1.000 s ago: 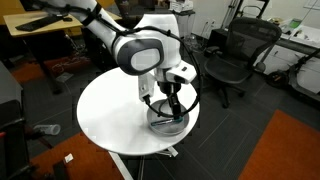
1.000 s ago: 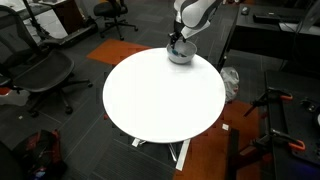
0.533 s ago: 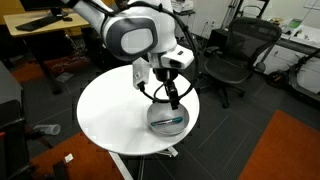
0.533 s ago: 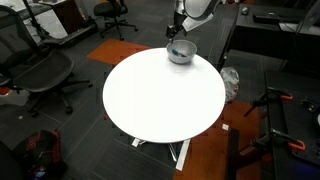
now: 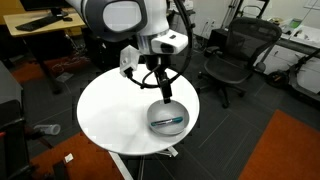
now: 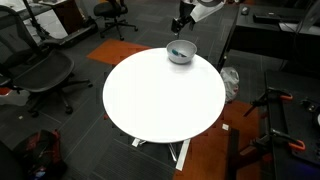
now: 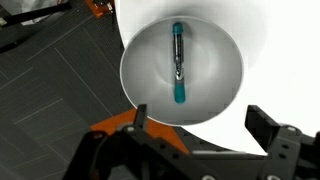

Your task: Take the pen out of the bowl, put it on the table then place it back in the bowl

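Teal pen (image 7: 178, 63) with dark middle lay flat in silver bowl (image 7: 215, 70), bowl near table (image 7: 275, 45) edge. Tool (image 7: 200, 118) hovered above bowl, spread wide, empty. Office chair (image 5: 238, 55) beyond bowl.

One slim teal-blue pen (image 7: 178, 62), one round shallow silver-grey metal bowl (image 7: 216, 72), one large round white-topped table (image 6: 160, 100)
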Tool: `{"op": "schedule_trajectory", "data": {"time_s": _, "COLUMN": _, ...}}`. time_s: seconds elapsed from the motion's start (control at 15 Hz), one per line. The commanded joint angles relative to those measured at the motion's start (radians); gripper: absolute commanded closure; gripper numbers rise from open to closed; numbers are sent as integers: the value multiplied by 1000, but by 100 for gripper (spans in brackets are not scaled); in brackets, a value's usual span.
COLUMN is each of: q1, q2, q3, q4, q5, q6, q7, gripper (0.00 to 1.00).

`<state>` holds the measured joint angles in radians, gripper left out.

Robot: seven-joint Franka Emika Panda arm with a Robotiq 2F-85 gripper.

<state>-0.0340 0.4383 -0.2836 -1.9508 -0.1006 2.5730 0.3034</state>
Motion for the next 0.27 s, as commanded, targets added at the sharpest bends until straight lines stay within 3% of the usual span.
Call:
{"op": "schedule_trajectory", "data": {"time_s": 0.0, "q1": -15, "q2": 1, "q3": 14, "q4": 4, "q5": -8, "q6": -4, "q7": 3, "gripper": 0}}
{"op": "schedule_trajectory", "data": {"time_s": 0.2, "q1": -16, "q2": 7, "q3": 14, "q4": 4, "q5": -8, "q6": -3, "q7": 3, "gripper": 0}}
